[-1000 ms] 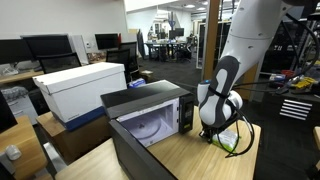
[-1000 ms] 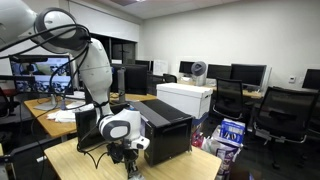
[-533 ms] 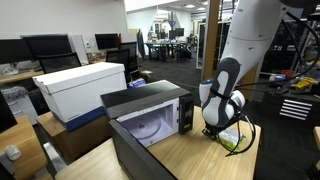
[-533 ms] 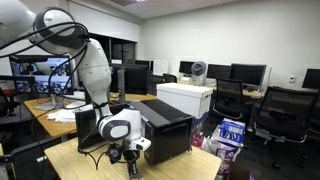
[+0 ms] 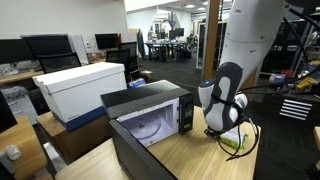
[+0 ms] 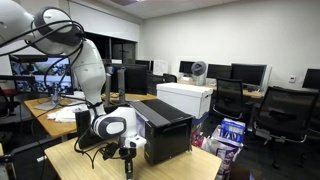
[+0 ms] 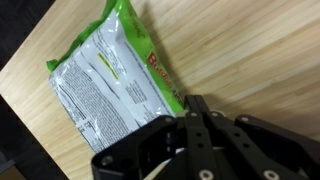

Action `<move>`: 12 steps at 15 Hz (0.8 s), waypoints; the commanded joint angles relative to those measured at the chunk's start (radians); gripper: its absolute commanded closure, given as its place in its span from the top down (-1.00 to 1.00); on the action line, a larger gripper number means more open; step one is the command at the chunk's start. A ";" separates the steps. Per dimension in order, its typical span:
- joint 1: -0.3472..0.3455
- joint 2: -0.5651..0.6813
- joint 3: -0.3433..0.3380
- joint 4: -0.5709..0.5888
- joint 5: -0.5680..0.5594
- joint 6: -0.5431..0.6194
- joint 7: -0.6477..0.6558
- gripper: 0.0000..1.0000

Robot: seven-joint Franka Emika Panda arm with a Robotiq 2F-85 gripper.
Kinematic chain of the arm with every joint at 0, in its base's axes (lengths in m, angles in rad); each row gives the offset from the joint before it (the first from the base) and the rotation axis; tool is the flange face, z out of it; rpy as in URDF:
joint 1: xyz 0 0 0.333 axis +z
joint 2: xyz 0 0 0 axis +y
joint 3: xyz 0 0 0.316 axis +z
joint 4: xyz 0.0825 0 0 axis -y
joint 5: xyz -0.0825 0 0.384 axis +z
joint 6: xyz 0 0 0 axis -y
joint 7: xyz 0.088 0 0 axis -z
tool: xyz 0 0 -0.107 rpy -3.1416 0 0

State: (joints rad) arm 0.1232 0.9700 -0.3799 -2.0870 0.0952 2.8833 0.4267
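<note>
In an exterior view, a white cardboard box [image 5: 80, 88] sits at the far left. It is lidded, matte and sharp-cornered, and it is stacked on other boxes off the bench, away from the work. Next to it the microwave [image 5: 150, 112] stands on the pale wooden bench [image 5: 195, 160] with its dark door [image 5: 140, 152] swung wide towards the camera. This leaves the smooth white cavity and its round glass plate open to reach from the front. The casing is black, boxy and slightly glossy.

To the right, the white, rounded arm [image 5: 240, 50] bends down from above so that its wrist hangs low over the bench, beside the microwave's front corner. Under it lies the packet [image 5: 236, 143], close to the bench's edge. It is flat on its broad face, as a limp pouch settles by itself.

The wrist view shows the packet [image 7: 110, 90] as a soft plastic pillow with bright green sealed borders and a shiny white panel of small print, lightly creased. The bench [image 7: 250, 50] has a fine, straight grain. The black, angular jaws are fully closed, tips together, touching the packet's lower right edge. I cannot tell whether they pinch a sliver of film.
</note>
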 commanded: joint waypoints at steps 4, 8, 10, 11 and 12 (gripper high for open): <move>0.084 -0.013 -0.055 -0.037 0.015 -0.027 0.073 -0.96; 0.066 0.001 -0.020 0.002 -0.007 0.016 0.006 -0.50; 0.065 0.000 -0.011 0.017 -0.011 0.020 -0.011 -0.23; 0.064 0.000 -0.011 0.019 -0.012 0.020 -0.014 -0.19; 0.064 0.000 -0.011 0.019 -0.012 0.021 -0.015 -0.19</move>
State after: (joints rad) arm 0.1874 0.9681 -0.3902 -2.0717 0.0797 2.9062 0.4148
